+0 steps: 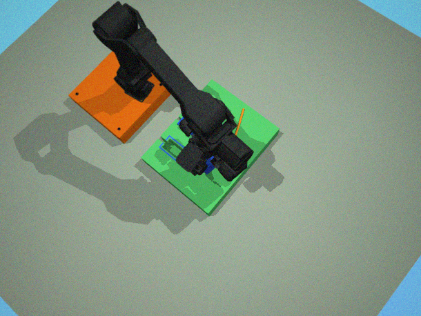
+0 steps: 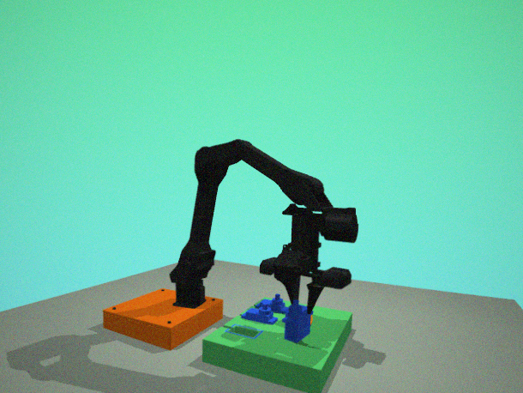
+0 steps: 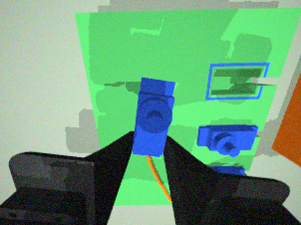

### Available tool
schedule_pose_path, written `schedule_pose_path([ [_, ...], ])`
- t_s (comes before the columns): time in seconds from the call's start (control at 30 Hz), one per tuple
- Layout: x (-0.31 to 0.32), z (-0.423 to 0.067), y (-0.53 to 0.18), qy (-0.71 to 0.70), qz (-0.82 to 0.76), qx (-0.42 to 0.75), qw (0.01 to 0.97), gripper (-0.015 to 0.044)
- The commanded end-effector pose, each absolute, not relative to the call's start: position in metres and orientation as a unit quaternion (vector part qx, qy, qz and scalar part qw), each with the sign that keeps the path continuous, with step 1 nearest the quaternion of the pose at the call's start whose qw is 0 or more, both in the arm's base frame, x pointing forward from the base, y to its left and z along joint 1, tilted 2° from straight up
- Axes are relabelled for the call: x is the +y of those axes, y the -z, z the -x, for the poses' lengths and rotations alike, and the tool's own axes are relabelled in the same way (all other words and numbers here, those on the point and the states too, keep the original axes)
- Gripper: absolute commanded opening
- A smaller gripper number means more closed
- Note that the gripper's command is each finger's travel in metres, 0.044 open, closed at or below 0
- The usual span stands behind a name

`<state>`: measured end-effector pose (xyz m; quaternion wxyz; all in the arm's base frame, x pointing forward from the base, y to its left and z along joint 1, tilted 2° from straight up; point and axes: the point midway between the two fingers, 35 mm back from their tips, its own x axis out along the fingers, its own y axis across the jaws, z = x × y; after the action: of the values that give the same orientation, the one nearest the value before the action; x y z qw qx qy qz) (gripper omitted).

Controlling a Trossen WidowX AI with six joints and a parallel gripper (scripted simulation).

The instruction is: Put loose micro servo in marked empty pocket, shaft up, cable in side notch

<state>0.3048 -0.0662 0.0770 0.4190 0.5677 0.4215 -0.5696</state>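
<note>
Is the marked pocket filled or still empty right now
Empty: the outlined pocket shows only its dark recess, while the loose servo sits apart between the claw fingers.

We see a bright green deck (image 2: 326,339) on a grey worktop (image 2: 429,335). The loose micro servo (image 2: 297,323) is deep blue, like the two seated servos (image 2: 262,314), and its cable (image 1: 240,121) is orange. A blue outline frames the empty pocket (image 3: 238,81). The claw (image 2: 303,305) and arm (image 2: 261,165) are black, on an orange base plate (image 2: 129,322). The backdrop is teal-green.
</note>
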Motion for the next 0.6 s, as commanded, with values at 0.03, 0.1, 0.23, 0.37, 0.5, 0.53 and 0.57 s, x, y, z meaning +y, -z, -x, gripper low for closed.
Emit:
schedule_pose_path([
  [0.03, -0.067, -0.305, -0.076, 0.572, -0.567, 0.42, 0.419, 0.0092],
  [0.1, -0.067, -0.305, -0.079, 0.572, -0.567, 0.42, 0.419, 0.0039],
  [0.23, -0.067, -0.304, -0.092, 0.572, -0.567, 0.42, 0.419, 0.0],
  [0.37, -0.066, -0.299, -0.106, 0.572, -0.566, 0.42, 0.419, 0.0],
  [0.5, -0.066, -0.298, -0.106, 0.572, -0.566, 0.42, 0.419, 0.0],
  [0.53, -0.066, -0.298, -0.106, 0.572, -0.566, 0.42, 0.419, 0.0],
  [0.57, -0.066, -0.298, -0.106, 0.572, -0.566, 0.42, 0.419, 0.0],
])
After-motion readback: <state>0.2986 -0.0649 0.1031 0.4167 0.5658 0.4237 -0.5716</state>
